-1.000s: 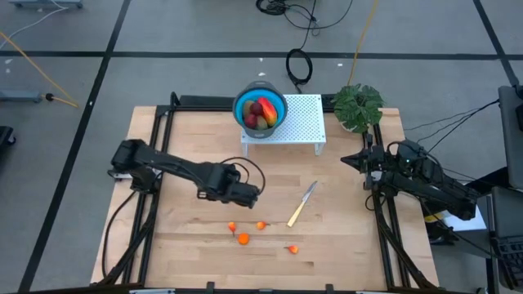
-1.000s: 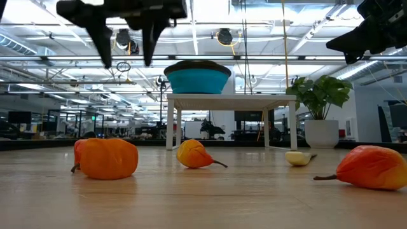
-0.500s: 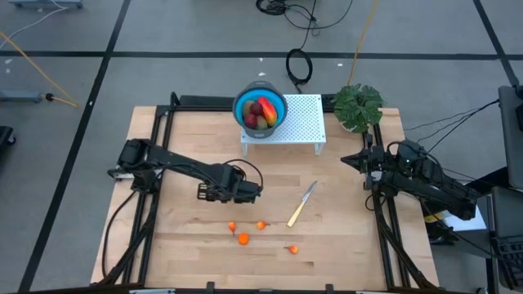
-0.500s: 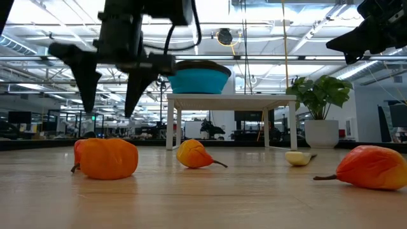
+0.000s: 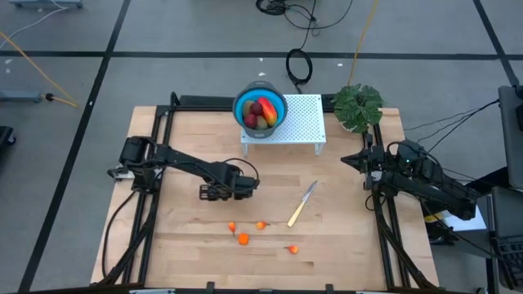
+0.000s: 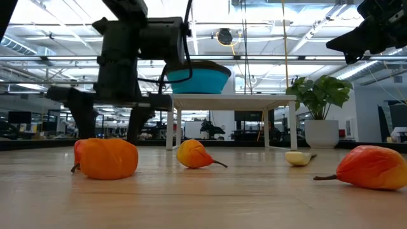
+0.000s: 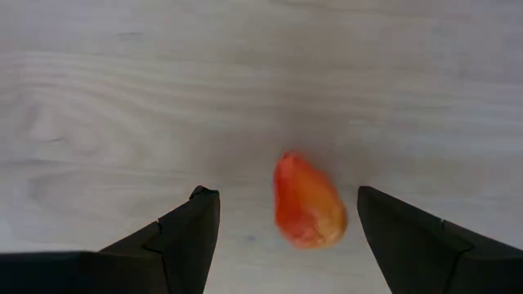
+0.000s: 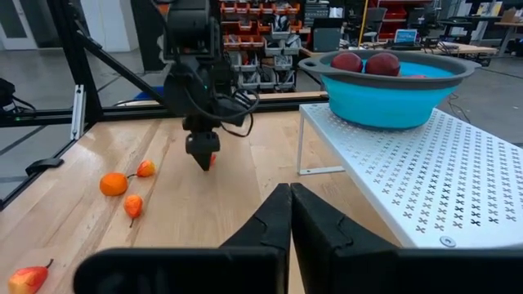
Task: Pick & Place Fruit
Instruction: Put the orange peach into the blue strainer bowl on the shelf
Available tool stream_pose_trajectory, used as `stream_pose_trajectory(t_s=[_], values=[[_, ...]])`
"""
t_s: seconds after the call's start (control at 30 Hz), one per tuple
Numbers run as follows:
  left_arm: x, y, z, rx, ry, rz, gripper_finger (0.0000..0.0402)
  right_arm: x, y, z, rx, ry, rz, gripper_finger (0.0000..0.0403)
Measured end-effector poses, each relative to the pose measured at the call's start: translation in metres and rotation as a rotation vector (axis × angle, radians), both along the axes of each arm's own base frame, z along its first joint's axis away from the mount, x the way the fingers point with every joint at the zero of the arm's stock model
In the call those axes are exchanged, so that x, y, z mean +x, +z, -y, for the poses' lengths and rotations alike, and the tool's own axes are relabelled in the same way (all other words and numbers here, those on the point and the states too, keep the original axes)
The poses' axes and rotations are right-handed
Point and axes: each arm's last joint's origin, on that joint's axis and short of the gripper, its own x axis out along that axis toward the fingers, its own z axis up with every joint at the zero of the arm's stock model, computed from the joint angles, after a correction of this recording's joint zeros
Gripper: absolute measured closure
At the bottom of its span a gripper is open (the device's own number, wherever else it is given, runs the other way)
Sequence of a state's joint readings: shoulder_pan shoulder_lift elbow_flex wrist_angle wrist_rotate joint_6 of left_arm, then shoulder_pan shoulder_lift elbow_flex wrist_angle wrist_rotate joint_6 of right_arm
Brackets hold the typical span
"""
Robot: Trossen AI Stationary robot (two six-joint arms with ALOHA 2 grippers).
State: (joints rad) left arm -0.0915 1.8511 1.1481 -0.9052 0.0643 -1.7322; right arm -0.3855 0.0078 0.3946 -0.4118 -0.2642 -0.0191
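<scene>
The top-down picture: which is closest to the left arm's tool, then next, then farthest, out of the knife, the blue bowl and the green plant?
Measured from the left tool, open over the table's middle:
1. Knife, lying flat off toward the right arm's side.
2. Blue bowl, up on the white stand at the far edge.
3. Green plant, in the far corner on the right arm's side.

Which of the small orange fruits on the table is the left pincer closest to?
The orange fruit lying between the fingers of the open left pincer; the other four sit farther away.

Left gripper [image 6: 109,121] seemingly astride orange fruit [image 6: 106,158]
</scene>
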Motion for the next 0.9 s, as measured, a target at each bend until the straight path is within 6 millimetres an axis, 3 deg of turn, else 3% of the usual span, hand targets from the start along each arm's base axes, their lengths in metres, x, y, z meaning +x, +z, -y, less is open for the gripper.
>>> stream_pose_trajectory(t_s=[0.27, 0.6, 0.9], values=[[0.0001, -0.0081, -0.0011, -0.015, 0.026, 0.057, 0.0121, 0.0, 0.0, 0.0, 0.0, 0.0, 0.0, 0.0399], [-0.0002, -0.0087, -0.0012, -0.011, 0.012, 0.057, 0.022, 0.0, 0.0, 0.0, 0.001, 0.0, 0.0, 0.0399], [0.0002, -0.0092, -0.0018, 0.021, -0.012, 0.061, 0.0283, 0.0, 0.0, 0.0, 0.001, 0.0, 0.0, 0.0399]])
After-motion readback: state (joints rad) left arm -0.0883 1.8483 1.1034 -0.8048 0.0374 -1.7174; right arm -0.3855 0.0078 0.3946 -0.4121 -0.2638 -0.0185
